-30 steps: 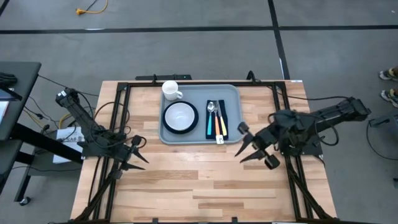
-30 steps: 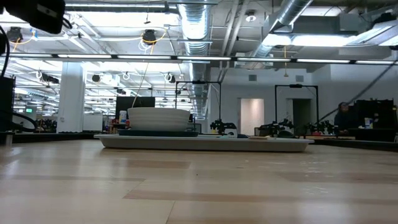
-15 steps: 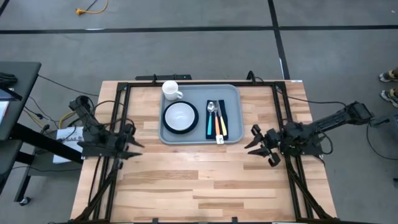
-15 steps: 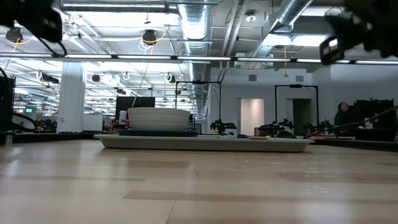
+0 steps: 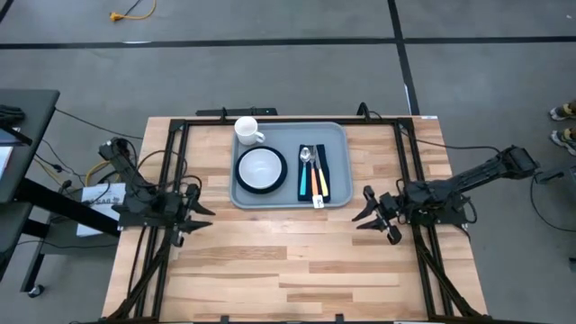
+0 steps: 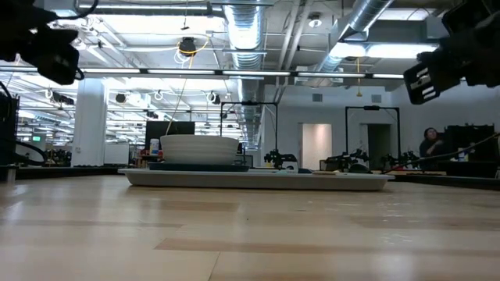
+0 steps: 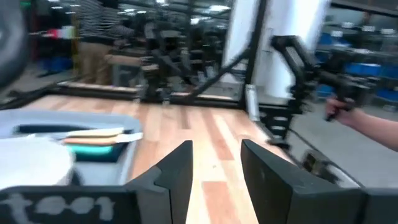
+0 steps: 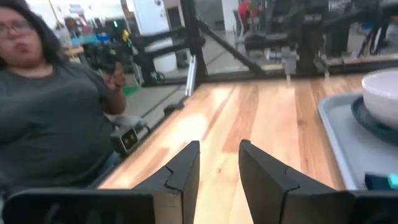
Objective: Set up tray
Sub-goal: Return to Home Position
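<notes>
The light grey-blue tray [image 5: 337, 135] lies flat at the table's far middle; in the low view the tray [image 6: 258, 179] is a low slab. On it stand a white mug [image 5: 247, 131], a white bowl [image 5: 261, 166] on a dark teal plate [image 5: 241, 180], and cutlery [image 5: 313, 175] on a dark navy napkin [image 5: 324, 162]. My left gripper [image 5: 200, 214] hovers open near the table's left edge, my right gripper [image 5: 363, 209] open near the right edge. Both point inward and touch nothing. The wrist views show each pair of fingers apart: left gripper [image 7: 215, 167], right gripper [image 8: 219, 163].
Bare wooden tabletop [image 5: 288, 261] stretches between the arms and toward the near edge. A black frame [image 5: 180, 121] runs along the far edge and sides. A person [image 8: 56, 106] stands beyond the table's near edge; a hand [image 7: 367, 121] shows there too.
The right arm has come lower; the right gripper now shows in the low view, where it did not before. The tray and the things on it have stayed put.
</notes>
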You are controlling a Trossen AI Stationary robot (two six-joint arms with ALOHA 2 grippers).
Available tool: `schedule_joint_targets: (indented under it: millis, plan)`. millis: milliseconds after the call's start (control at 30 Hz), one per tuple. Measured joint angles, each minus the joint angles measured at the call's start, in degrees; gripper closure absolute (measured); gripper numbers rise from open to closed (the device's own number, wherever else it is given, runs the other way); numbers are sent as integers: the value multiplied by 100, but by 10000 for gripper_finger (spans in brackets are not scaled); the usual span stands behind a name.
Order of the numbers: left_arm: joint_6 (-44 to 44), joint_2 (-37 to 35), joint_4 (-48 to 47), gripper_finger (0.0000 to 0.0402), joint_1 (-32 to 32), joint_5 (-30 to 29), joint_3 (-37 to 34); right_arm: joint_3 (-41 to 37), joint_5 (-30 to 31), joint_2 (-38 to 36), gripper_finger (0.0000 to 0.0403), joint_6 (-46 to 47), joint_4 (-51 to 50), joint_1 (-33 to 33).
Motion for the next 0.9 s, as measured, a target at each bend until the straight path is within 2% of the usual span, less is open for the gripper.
schedule_joint_targets:
  millis: [200, 400, 900]
  plan:
    - [96, 98, -18, 276, 10, -454, -2, 0, 2, 163, 301, -9, -9, 1]
    - [501, 103, -17, 276, 10, -449, -6, 0, 0, 276, 301, -7, -34, -1]
    - [413, 103, -17, 276, 10, -442, -14, 0, -3, 270, 301, -7, -8, 0]
